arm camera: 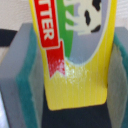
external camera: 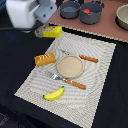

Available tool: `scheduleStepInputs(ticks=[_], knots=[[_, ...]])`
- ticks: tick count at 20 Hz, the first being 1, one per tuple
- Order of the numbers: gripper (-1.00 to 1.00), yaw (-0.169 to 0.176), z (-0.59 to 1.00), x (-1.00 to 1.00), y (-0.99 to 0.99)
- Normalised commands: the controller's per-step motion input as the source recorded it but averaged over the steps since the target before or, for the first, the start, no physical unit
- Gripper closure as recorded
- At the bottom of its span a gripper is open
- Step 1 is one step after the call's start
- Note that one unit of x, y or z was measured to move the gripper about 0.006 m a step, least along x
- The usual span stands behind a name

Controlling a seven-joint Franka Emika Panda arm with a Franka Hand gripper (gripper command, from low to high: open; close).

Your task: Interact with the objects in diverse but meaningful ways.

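Clamped between my 2 green-padded fingers (arm camera: 25, 85) sits the yellow block (arm camera: 75, 60), so my gripper (external camera: 44, 33) is closed on it. Up close in the wrist view, its face carries a red label (arm camera: 50, 35) with white letters, a green patch and a black-and-white cartoon figure; the pads press its 2 long sides, and the dark cloth shows beyond its free end.

From the exterior view, the block lies roughly level in my grasp, over the black tablecloth (external camera: 107, 95) just off the far corner of the striped placemat (external camera: 95, 55), on the exterior view's left. I cannot tell whether it touches the cloth or hangs above it.

On the placemat, the bread loaf (external camera: 45, 59) lies nearest the block, tilted, just beside the round tan plate (external camera: 70, 66) at the mat's middle. A knife (external camera: 83, 57) with an orange handle lies by the plate's far edge, and a fork (external camera: 67, 80) with an orange handle lies along its near edge. Near the mat's front edge rests the banana (external camera: 54, 93), well apart from the block.

Farther back, on the wooden surface (external camera: 107, 27), stand 2 dark grey pots (external camera: 70, 10); the tomato (external camera: 87, 11) shows inside the one on the exterior view's right. A pale bowl (external camera: 122, 17) sits at that view's right edge.
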Motion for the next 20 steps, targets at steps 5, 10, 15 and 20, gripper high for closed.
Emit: scheduleStepInputs(ticks=[5, 10, 15, 20], knots=[[1.0, 0.126, -0.29, 0.1, 0.48], [1.0, 0.097, -0.53, 0.0, 0.25], [1.0, 0.087, -0.55, 0.01, 0.21], [1.0, 0.058, -0.53, -0.06, 0.04]])
